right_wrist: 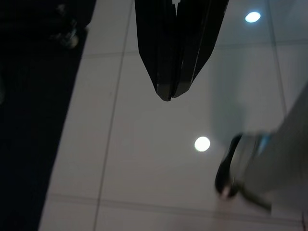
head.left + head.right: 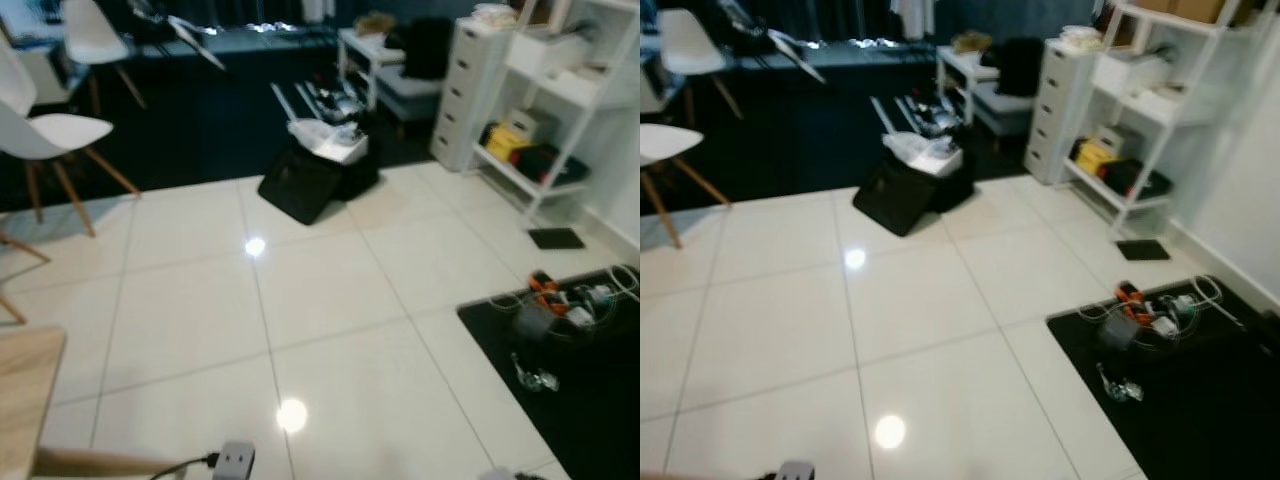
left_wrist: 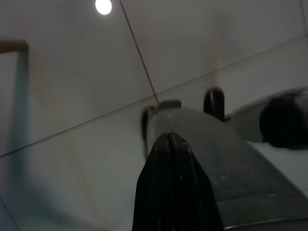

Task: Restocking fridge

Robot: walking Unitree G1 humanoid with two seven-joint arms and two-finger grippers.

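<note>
I stand on a white tiled floor (image 2: pixel 330 300) in a room; I see no fridge or stock items. In the left wrist view my left gripper (image 3: pixel 168 137) hangs over the tiles with its two black fingers pressed together, holding nothing. In the right wrist view my right gripper (image 1: pixel 167 96) also hangs above the floor, fingers closed together and empty, beside the edge of a black mat (image 1: pixel 29 120).
A black bag (image 2: pixel 315 175) with white items on top lies ahead. White shelves (image 2: pixel 560 110) and a drawer unit (image 2: pixel 470 90) stand at the right. A black mat (image 2: pixel 590 390) with cables (image 2: pixel 560 305) lies front right. White chairs (image 2: pixel 60 135) and a wooden table corner (image 2: pixel 25 400) are left.
</note>
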